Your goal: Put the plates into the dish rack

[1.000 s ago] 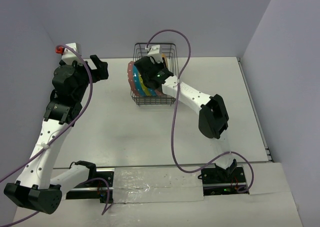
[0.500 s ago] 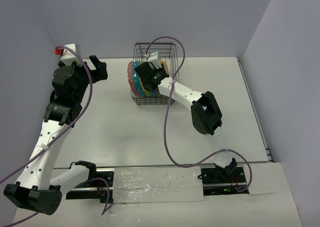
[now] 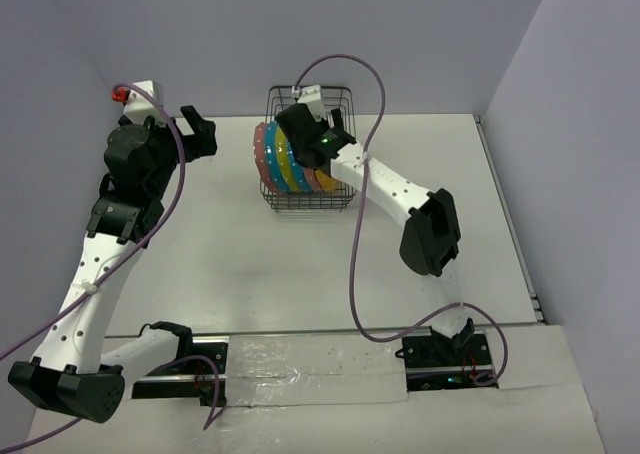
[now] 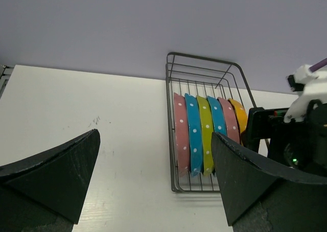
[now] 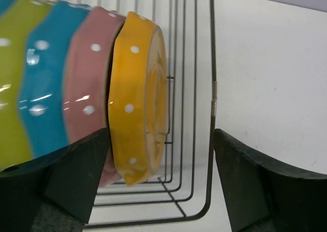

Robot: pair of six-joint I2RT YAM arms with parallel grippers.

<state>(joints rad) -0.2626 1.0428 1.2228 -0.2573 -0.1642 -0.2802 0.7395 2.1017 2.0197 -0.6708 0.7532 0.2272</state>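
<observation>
The black wire dish rack (image 3: 341, 95) stands at the back of the table, also seen in the left wrist view (image 4: 169, 114). Several dotted plates stand on edge in it: pink (image 3: 262, 152), teal (image 3: 276, 160), yellow-green (image 3: 289, 166), teal, pink, and orange-yellow (image 3: 328, 182) at the right end. My right gripper (image 3: 308, 137) hovers over the rack, open. In its wrist view, the right gripper (image 5: 161, 191) straddles the orange-yellow plate (image 5: 134, 94), which stands free against the pink plate (image 5: 89, 89). My left gripper (image 3: 200, 134) is open and empty, left of the rack.
Purple cables (image 3: 350, 62) loop above the rack and along both arms. Walls close in the table at the back and both sides. The rack's right half (image 5: 194, 63) holds plates too. A taped strip (image 3: 310, 359) runs along the near edge between the arm bases.
My right gripper has opened and let go of the orange-yellow plate, which now stands in the rack. The right arm shifted over the rack. The left arm barely moved.
</observation>
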